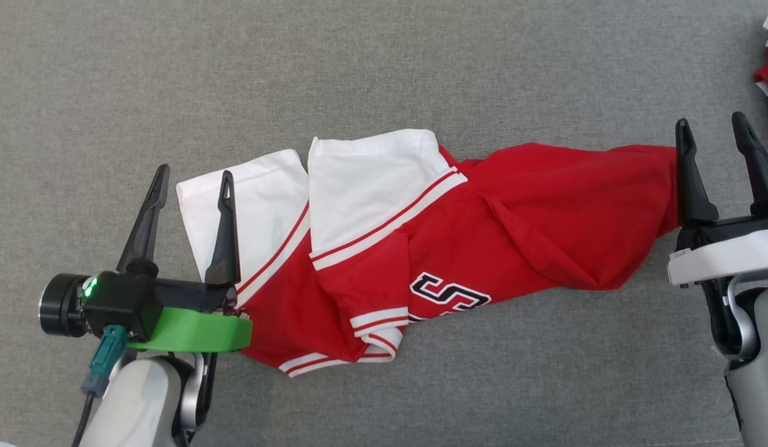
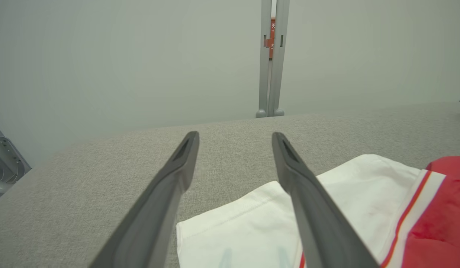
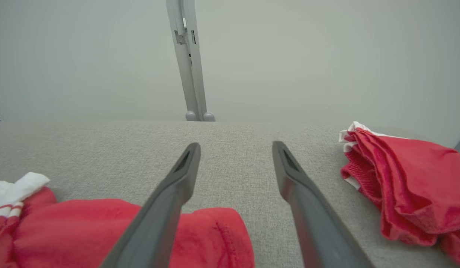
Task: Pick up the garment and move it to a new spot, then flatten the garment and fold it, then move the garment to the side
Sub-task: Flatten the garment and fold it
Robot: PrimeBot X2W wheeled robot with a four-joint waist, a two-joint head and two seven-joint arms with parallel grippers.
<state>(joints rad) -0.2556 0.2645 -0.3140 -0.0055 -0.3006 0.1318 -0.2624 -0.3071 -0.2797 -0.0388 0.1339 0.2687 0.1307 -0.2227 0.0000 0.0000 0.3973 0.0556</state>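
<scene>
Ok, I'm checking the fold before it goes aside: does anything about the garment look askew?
Yes. The garment lies slanted and rumpled, with the open left gripper and right gripper at its ends. Diagonal creases cross its red part, and the lettering is partly hidden.

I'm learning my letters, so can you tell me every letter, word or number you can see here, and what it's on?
"S": one big black-and-white letter on the red shirt. Its lower part is cut off at the shirt's edge, so more may be hidden.
Orange sign between the grey posts, in the left wrist view: it has white marks, but they are too blurred and covered to read.
Nothing else can be read.
</scene>
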